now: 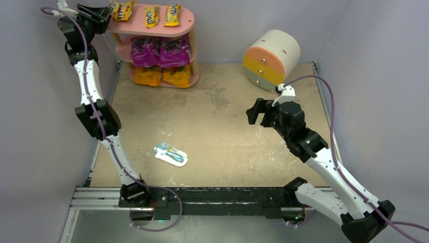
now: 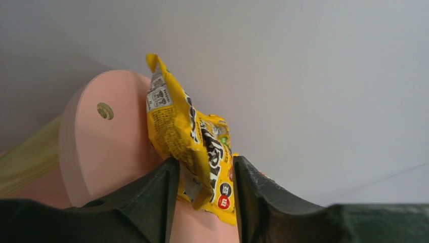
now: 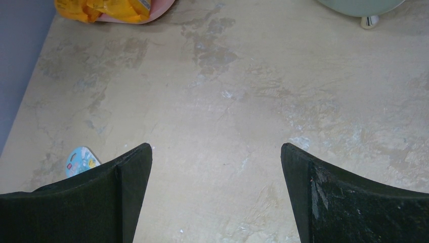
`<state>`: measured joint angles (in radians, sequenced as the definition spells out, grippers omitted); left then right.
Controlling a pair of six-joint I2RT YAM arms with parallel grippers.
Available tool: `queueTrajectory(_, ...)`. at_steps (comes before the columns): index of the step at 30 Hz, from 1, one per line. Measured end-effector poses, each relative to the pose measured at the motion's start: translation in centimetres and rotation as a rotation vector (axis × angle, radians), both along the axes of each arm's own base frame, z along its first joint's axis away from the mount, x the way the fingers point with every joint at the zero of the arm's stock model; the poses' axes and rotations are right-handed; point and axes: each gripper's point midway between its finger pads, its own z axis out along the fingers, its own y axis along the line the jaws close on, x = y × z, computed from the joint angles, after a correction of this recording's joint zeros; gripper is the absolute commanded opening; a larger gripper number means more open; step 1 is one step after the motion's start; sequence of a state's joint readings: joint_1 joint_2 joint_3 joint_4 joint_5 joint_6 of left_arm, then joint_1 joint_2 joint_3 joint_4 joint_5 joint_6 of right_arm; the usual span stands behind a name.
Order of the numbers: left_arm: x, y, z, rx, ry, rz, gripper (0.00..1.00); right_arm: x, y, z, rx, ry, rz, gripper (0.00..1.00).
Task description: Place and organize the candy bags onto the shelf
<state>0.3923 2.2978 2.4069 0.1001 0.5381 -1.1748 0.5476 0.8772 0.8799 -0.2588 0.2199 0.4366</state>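
Note:
The pink shelf [image 1: 162,29] stands at the back left. Its top board holds small yellow M&M's packs [image 1: 151,15] [image 1: 172,14]; two purple bags [image 1: 145,50] lie on the middle tier and two orange-yellow bags [image 1: 148,76] on the bottom tier. My left gripper [image 1: 108,15] is at the top board's left end, opening around an M&M's pack [image 1: 119,10]. In the left wrist view the crumpled pack [image 2: 195,136] sits between my jaws [image 2: 206,164], over the pink board [image 2: 101,147]. My right gripper [image 1: 255,114] hangs open and empty above the table [image 3: 216,147].
A flat light-blue and white packet [image 1: 171,154] lies on the table at front centre, also in the right wrist view [image 3: 78,161]. A round cream drum cabinet [image 1: 270,58] with orange-yellow drawers stands at the back right. Grey walls enclose the table.

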Motion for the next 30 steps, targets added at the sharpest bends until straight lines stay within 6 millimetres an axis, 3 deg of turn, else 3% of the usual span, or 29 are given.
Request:
queueTrajectory(4,-0.2,-0.1,0.5,0.016,-0.012,-0.002,0.54,0.0,0.0,-0.1,0.0,0.002,0.0,0.99)
queueTrajectory(12,-1.0,0.9,0.8,0.072,0.014,0.04,0.85,-0.1,0.0,-0.2,-0.001,0.006,0.0,0.99)
queueTrajectory(25,-3.7,3.5,-0.8,0.175,0.148,0.11,0.92,-0.3,-0.1,-0.6,0.009,0.012,-0.006,0.99)
queueTrajectory(28,-5.4,3.2,-1.4,0.208,0.198,0.126,0.93,-0.3,-0.2,-0.5,0.014,0.009,-0.016,0.99)
queueTrajectory(30,-7.9,2.5,-2.0,0.229,0.243,0.151,0.94,-0.3,-0.5,-0.5,0.025,-0.003,-0.03,0.99)
